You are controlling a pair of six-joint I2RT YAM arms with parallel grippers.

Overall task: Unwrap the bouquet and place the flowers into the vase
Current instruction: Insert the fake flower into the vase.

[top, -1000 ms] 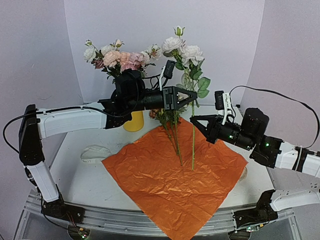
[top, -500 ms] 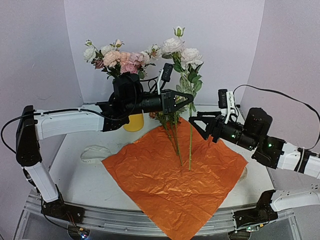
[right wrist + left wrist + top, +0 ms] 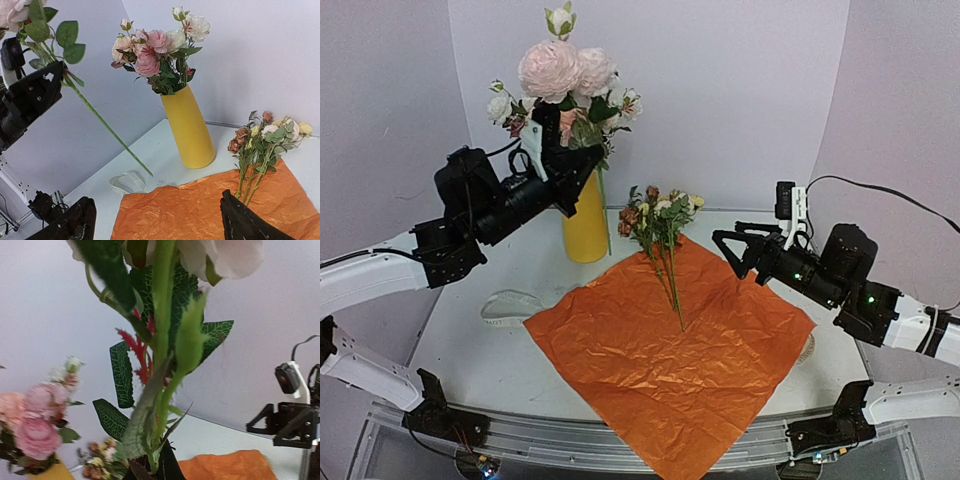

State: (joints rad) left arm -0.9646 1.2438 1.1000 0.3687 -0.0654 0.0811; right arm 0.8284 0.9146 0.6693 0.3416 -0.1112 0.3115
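Observation:
The yellow vase (image 3: 585, 228) stands at the back, with white and pink roses in it (image 3: 150, 52). The bouquet is unwrapped: its orange paper (image 3: 670, 350) lies flat, and the small flowers (image 3: 658, 215) lie on its far corner. My left gripper (image 3: 582, 170) is raised beside the vase's top, shut on a long rose stem (image 3: 603, 215) with big pale blooms (image 3: 555, 68). In the left wrist view the stem (image 3: 160, 390) rises from between the shut jaws (image 3: 152, 466). My right gripper (image 3: 740, 245) hovers open over the paper's right corner, with nothing between its fingers (image 3: 245, 220).
A cream ribbon (image 3: 510, 305) lies on the table left of the paper. The paper's near corner hangs over the table's front edge (image 3: 620, 440). The held stem's lower end (image 3: 142, 165) hangs just right of the vase.
My right gripper opened, let go of the rose stem and drew back right. My left gripper closed on the stem and carried it up and left, from over the paper to beside the vase.

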